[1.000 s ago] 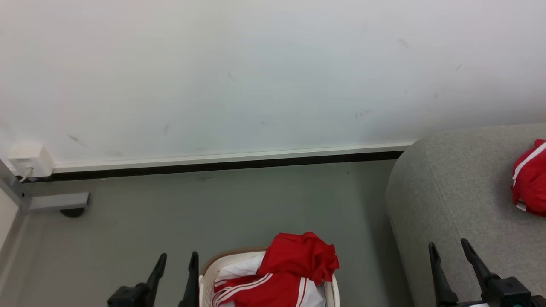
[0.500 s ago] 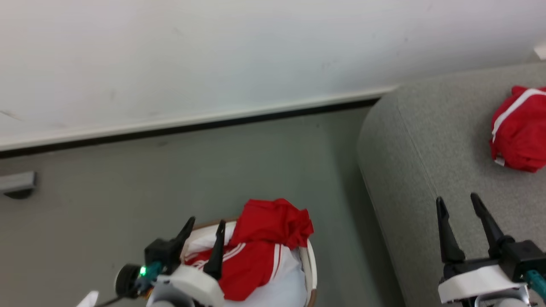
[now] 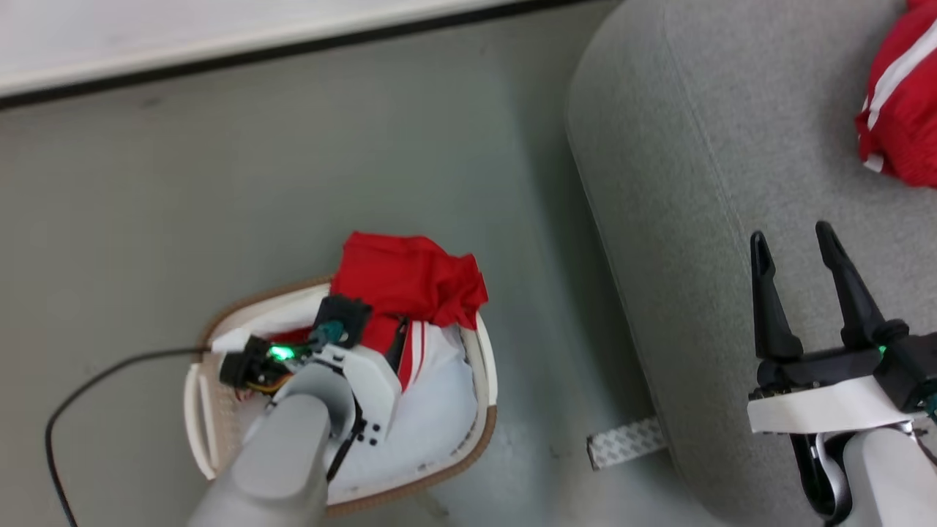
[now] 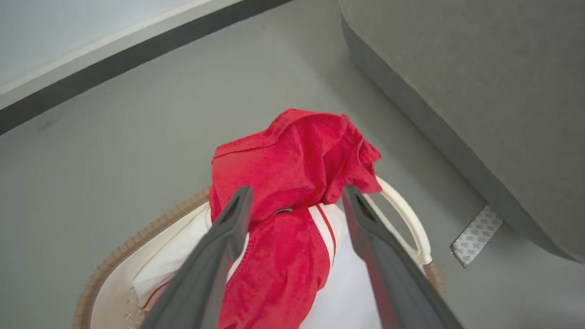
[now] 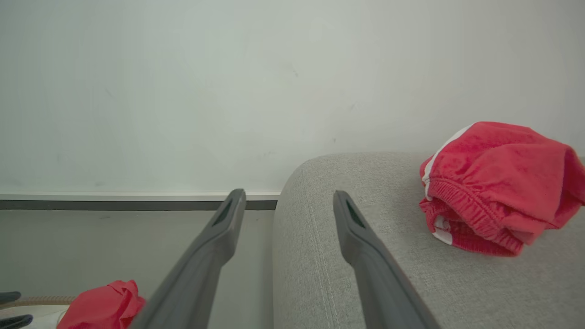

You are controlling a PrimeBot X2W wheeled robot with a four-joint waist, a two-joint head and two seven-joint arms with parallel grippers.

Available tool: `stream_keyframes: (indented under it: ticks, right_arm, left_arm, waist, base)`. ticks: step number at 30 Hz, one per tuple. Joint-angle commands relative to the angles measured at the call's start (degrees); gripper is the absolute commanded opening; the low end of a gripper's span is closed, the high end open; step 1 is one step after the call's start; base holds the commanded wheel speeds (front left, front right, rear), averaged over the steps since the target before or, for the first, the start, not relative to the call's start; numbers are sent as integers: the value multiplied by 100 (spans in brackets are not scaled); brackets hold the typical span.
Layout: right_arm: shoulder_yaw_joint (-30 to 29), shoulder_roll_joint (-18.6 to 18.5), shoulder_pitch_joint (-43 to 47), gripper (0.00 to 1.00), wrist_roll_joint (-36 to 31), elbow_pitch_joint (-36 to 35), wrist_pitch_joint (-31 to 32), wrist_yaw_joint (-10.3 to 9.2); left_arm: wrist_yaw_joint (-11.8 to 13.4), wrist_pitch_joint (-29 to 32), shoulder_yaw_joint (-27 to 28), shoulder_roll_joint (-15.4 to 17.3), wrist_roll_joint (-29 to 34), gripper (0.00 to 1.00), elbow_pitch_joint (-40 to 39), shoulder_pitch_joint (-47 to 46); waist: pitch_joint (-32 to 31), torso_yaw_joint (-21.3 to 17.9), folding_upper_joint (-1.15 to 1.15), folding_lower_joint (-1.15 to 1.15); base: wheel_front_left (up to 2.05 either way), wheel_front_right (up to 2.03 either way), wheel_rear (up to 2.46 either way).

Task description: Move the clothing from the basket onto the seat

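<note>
In the head view my left gripper (image 3: 377, 333) sits low over the basket (image 3: 484, 366), which stands on the grey floor (image 3: 293, 146) just beside the seat (image 3: 695, 146). A red garment (image 3: 410, 282) is heaped on the basket's far rim and spills over the pale liner (image 3: 432, 417). My right gripper (image 3: 790, 234) hangs above the seat with its fingers apart and nothing between them, and a second red garment (image 3: 900, 124) lies on the cushion further along, well apart from it. In the left wrist view the fingers stand spread, one on either side of the red garment's white-striped fold; I cannot tell whether they touch the cloth. A strip of patterned tape (image 4: 475, 235) lies on the floor at the seat's foot. In the right wrist view the spread fingers straddle the seat's rounded end, with the second red garment bunched on the cushion to the right and a white wall (image 5: 183, 91) behind
</note>
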Motion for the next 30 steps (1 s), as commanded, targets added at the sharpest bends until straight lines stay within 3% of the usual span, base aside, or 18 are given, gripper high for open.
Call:
stream_keyframes:
  ticks: [1,13,24,27,28,29,30]
  right_arm:
    - [16,-42,-121,100,53,-53,4,-12]
    - [112,-130,-524,100,200,-412,4,-12]
    - [169,-146,-569,100,246,-488,4,-12]
    - [177,-152,-560,100,277,-504,4,-12]
    - [176,-150,-547,100,275,-503,4,-12]
    - [178,-148,-535,100,271,-501,4,-12]
    - [180,-147,-524,100,273,-499,4,-12]
  left_arm:
    - [22,34,-40,102,89,100,115,-153]
    - [255,12,-410,245,488,100,1391,-1584]
    - [733,-191,-615,301,648,100,1842,-2036]
    - [735,-160,-653,341,637,89,1904,-2096]
    - [747,-169,-661,348,627,79,1919,-2104]
    - [758,-166,-669,352,617,55,1936,-2113]
    - [765,-161,-674,357,604,36,1947,-2129]
  waist:
    - [530,-243,0,-2]
    - [1570,-289,0,-2]
    - [1819,-349,0,-2]
    - [1854,-394,0,-2]
    - [1863,-410,0,-2]
    - [1872,-423,0,-2]
    - [1880,-435,0,-2]
  base:
    - [0,0,0]
    - [0,0,0]
    - [0,0,0]
    - [0,0,0]
    - [0,0,0]
    - [0,0,0]
    - [0,0,0]
